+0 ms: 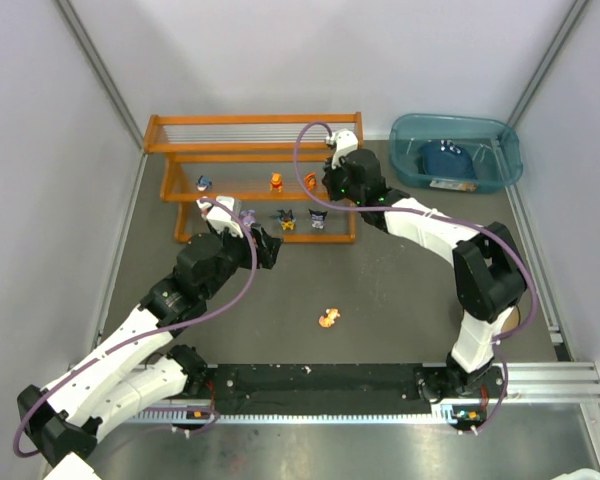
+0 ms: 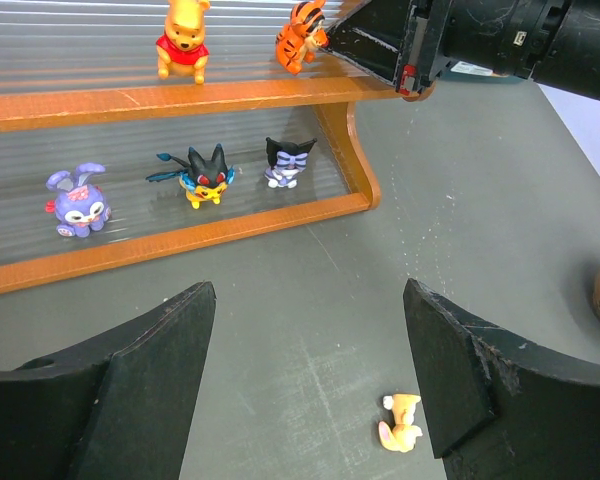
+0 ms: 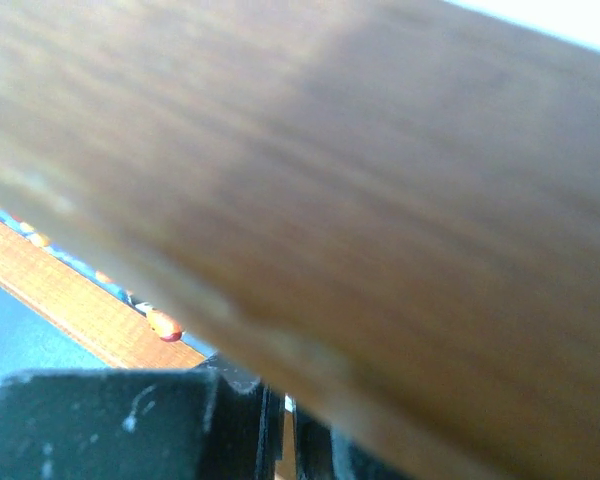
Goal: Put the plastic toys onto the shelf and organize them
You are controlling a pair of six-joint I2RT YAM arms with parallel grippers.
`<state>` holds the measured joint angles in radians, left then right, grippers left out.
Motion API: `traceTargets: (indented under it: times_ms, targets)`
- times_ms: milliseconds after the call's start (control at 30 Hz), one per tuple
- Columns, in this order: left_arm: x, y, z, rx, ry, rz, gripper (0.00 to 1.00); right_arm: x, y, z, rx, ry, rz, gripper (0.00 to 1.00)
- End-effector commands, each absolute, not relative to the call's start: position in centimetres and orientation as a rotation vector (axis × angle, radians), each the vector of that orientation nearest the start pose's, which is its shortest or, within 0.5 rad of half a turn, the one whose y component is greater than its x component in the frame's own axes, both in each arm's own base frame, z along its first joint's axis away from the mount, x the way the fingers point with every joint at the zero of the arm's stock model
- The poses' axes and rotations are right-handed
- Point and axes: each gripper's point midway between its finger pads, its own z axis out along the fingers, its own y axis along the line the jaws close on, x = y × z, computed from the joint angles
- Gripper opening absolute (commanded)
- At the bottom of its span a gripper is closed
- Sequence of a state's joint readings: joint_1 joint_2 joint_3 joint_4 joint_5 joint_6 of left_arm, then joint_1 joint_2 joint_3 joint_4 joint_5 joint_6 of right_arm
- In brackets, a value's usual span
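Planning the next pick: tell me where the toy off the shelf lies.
In the top view, the orange toy lies on the table between the shelf and the black base rail, near centre.

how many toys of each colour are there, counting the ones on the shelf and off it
orange or yellow toys: 3
black toys: 2
purple toy: 1
blue and white toy: 1
total: 7

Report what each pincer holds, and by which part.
Left pincer: open, nothing held. Right pincer is against the side of the Tigger figurine; whether it grips cannot be told.
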<state>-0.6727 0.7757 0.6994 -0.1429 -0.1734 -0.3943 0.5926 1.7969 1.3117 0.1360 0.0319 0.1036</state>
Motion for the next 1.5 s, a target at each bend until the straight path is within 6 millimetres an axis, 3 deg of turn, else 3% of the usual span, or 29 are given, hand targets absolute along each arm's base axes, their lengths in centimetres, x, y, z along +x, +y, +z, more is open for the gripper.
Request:
traceTargets:
  times_ms: [0,467,1467]
  targets:
    - [25.9,-18.4,27.1,0.107,1.753,-0.624,0.81,45.7,31.5,18.8,-0.478,1.874,0.463,0.0]
    - [26.0,-18.3,26.9,0.102,1.756,-0.62,0.81,44.9,32.2,17.8,-0.525,1.906,0.501,0.0]
    - [25.8,-19.0,26.5,0.105,1.765,-0.66,0.81,42.7,31.5,16.4,-0.58,1.941,0.529,0.0]
